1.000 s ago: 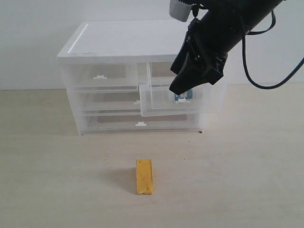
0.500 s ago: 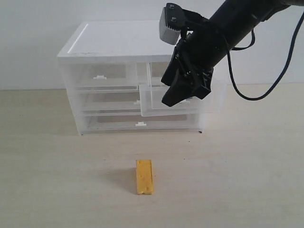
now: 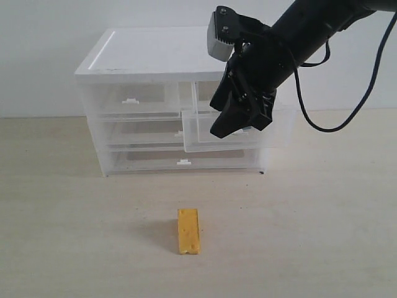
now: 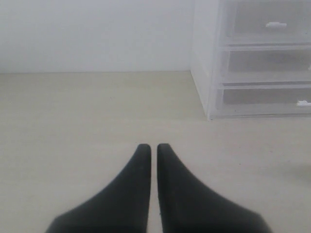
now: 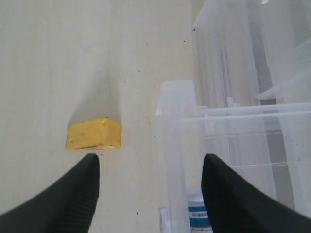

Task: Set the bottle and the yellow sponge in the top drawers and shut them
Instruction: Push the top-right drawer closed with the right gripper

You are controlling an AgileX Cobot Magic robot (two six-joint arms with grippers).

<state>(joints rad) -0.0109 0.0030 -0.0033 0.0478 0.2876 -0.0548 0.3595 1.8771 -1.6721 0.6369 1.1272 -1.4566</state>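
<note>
One top drawer (image 3: 200,134) juts open under the right gripper (image 5: 150,159), jaws spread; left gripper (image 4: 153,146), jaws clenched, over table (image 4: 73,121).

**Three Views, One Cabinet in Common**

The exterior view stands off in front of the cabinet (image 3: 155,56), a little raised and facing its drawer fronts. It is far enough back to hold the whole cabinet, the right pincer (image 3: 231,129) and, nearer the camera than that pincer, the yellow sponge (image 3: 188,231) on the table (image 3: 322,248).

The right wrist view looks steeply down between the right pincer's spread fingers, close over the pulled-out top drawer (image 5: 233,145), with the sponge just beyond one fingertip.

The left wrist view sits low over the table. It looks level past the left pincer (image 4: 152,147), whose tips are together, at the cabinet's drawer fronts well ahead.

All three views take in the cabinet. The sponge and the open drawer appear in the exterior and right wrist views.
</note>
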